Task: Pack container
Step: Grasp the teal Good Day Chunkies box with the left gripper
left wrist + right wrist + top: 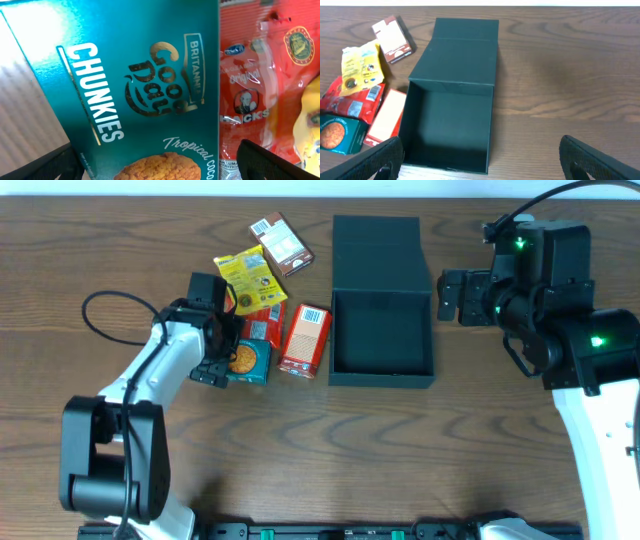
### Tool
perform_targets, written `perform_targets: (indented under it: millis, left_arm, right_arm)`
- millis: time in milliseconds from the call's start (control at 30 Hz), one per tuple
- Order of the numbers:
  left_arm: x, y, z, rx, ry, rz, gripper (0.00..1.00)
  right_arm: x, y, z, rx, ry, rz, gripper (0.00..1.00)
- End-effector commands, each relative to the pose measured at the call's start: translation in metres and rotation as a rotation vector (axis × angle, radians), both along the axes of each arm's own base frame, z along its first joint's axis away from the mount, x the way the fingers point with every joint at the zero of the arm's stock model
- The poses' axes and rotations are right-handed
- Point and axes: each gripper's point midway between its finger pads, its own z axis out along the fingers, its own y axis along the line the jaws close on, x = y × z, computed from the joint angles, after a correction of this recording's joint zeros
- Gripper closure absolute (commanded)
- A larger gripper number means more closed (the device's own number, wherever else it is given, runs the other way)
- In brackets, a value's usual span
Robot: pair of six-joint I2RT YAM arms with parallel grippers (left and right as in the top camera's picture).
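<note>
"Where's the container from where you sit?"

"Straight ahead of my right end effector (pixel 447 295). The black container (pixel 380 335) rests on the tabletop (pixel 500 440) with its lid (pixel 378 250) folded back flat on the far side and its bare floor showing. That end effector is released, its fingers (pixel 375 160) spread wide with nothing between them, high above the tabletop."

"And the left?"

"My left end effector (pixel 215 370) is released too and sits low over the teal cookie box (pixel 125 100), one finger at each side of it. I cannot tell whether they touch it. A red packet (pixel 260 75) lies against the box on the right-finger side. Beyond it are a yellow packet (pixel 245 272) and a brown carton (pixel 281 243). An orange box (pixel 307 340) lies between this end effector and the container."
</note>
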Motion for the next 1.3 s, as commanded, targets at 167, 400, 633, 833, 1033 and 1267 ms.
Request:
perform_targets:
  millis: [167, 400, 633, 833, 1033, 1267]
  left_arm:
    - [0.003, -0.008, -0.019, -0.036, 0.065, 0.002, 0.04]
    - [-0.001, -0.008, -0.029, -0.038, 0.095, -0.001, 0.04]
    - [-0.012, -0.007, -0.027, -0.024, 0.145, -0.052, 0.14]
    - [-0.014, 0.001, -0.007, 0.036, 0.187, -0.133, 0.21]
    - [-0.01, 0.003, 0.018, 0.082, 0.192, -0.224, 0.26]
    - [0.022, -0.027, 0.064, 0.207, 0.038, -0.489, 0.29]
  right_arm:
    - [-0.003, -0.003, 0.007, -0.016, -0.02, 0.016, 0.01]
    - [-0.002, -0.003, 0.007, -0.016, -0.02, 0.016, 0.01]
    - [-0.002, -0.003, 0.007, -0.016, -0.022, 0.016, 0.01]
    - [0.001, -0.002, 0.01, -0.013, -0.04, 0.016, 0.01]
    - [0.002, -0.003, 0.011, -0.028, -0.045, 0.026, 0.01]
    - [0.004, -0.006, 0.013, -0.029, -0.056, 0.016, 0.01]
